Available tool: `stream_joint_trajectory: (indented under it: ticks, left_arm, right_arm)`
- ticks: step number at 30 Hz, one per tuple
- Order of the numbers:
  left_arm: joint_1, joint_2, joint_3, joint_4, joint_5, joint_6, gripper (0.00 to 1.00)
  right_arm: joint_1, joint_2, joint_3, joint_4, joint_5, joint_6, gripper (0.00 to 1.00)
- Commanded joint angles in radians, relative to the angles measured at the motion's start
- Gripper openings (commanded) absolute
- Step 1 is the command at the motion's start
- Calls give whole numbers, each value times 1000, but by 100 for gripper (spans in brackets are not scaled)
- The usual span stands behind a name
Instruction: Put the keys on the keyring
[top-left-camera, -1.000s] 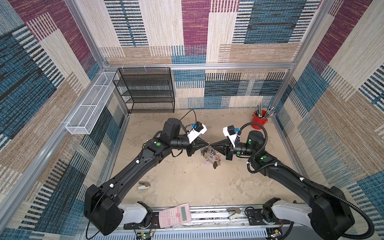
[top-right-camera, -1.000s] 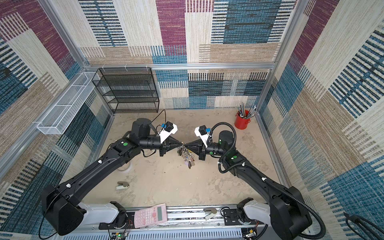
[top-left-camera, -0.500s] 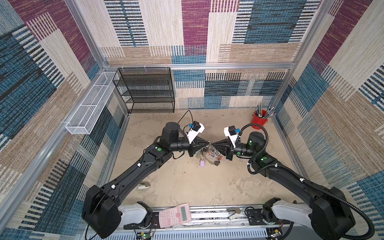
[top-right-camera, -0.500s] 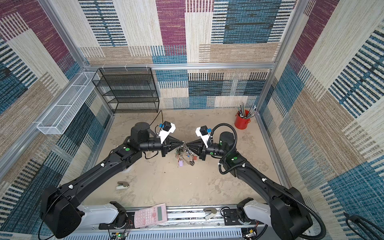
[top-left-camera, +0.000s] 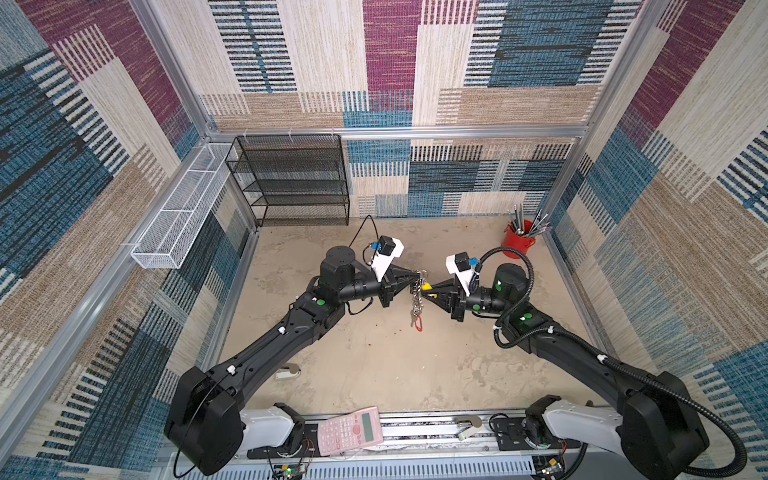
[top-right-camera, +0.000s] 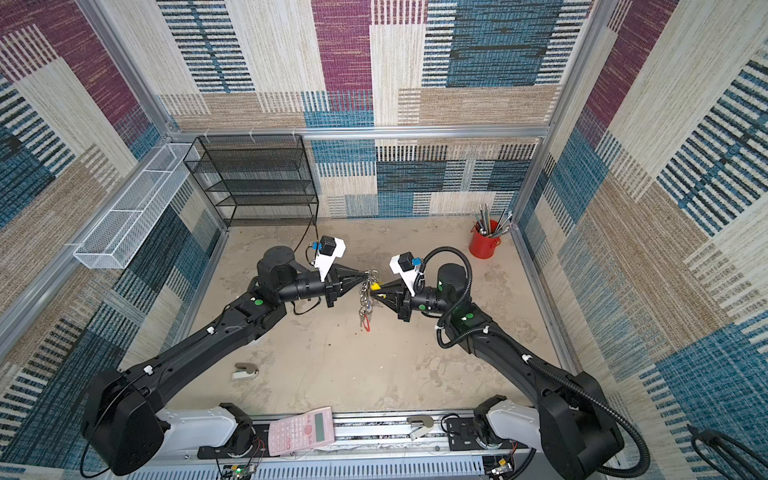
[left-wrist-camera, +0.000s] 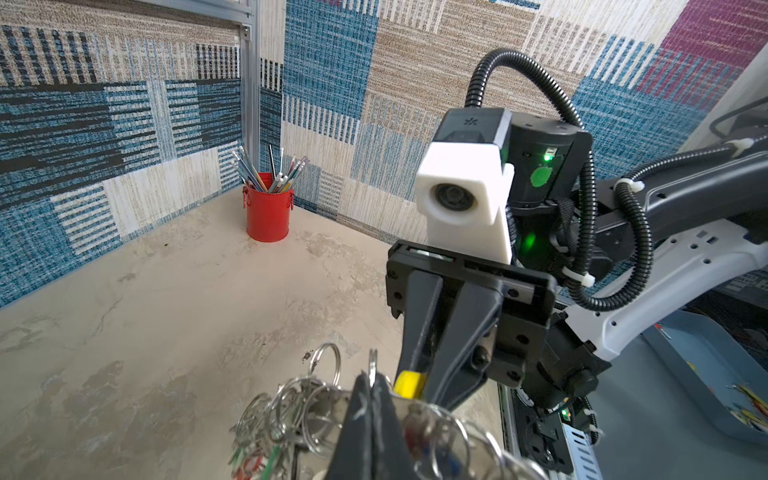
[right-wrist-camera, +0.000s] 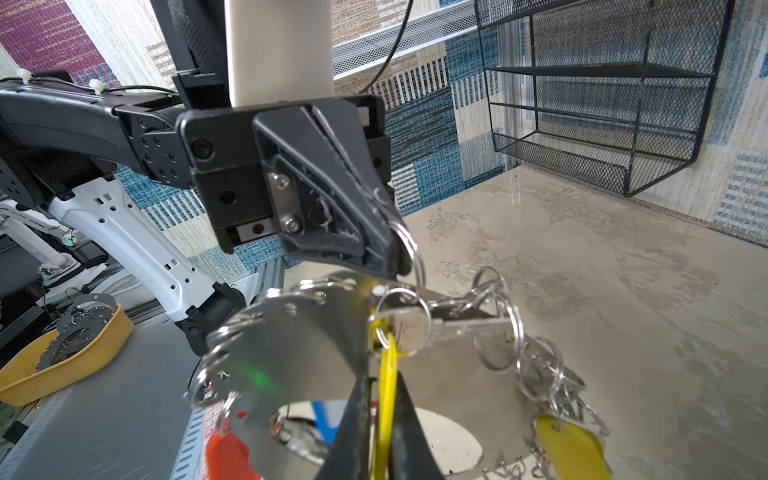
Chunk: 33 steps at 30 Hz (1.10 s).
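over the middle of the table, raised clear of it, the keys sit between the two arms. their small ring lies right against the edge of the keyring, but i cannot tell whether it is threaded on. the right gripper is clamped on the keys' yellow tag, its fingers pressed flat on both faces. in both top views that tag shows as a yellow spot at the gripper's tip. the left gripper, facing it from the left, is closed tight on the top edge of the keyring, and a small silver ring pokes out at its tips. the two tips are just beside each other. in a top view the keyring hangs from the left gripper as a string of rings and keys, ending toward the near side in a red tag. a red cup of pencils stands in the far right corner. a black rack stands against the far wall on the left, and a white basket hangs on the left wall. a pink calculator lies at the near edge.
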Motion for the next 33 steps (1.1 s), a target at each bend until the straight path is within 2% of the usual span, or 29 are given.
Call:
stream_joint_trajectory:
  ticks: [1, 3, 7, 10, 14, 19, 21, 24, 33]
  left_arm:
    - [1, 1, -12, 131, 15, -63, 0]
    - [1, 7, -22, 171, 24, -90, 0]
    - [1, 20, -45, 268, 41, -156, 0]
    - [1, 29, -57, 326, 46, -190, 0]
    - [2, 30, -68, 327, 33, -184, 0]
    - [3, 26, -90, 330, 14, -178, 0]
    - [3, 28, -94, 331, 14, -176, 0]
    - [3, 32, -99, 339, 21, -186, 0]
    - [3, 47, -102, 418, 73, -226, 0]
  right_arm:
    - [1, 5, 2, 35, 1, 19, 8]
    - [0, 9, -2, 42, -6, 22, 5]
    - [1, 21, -7, 65, -23, 35, 7]
    - [1, 24, -5, 62, -13, 37, 15]
    - [-15, -14, -15, 43, 58, 35, 26]
    - [-139, -71, -35, 57, 35, 134, 31]
    - [-163, -118, -38, 31, 53, 130, 35]
    - [-169, -149, -3, -70, 127, 92, 37]
    - [-151, -125, 28, 79, -19, 151, 40]
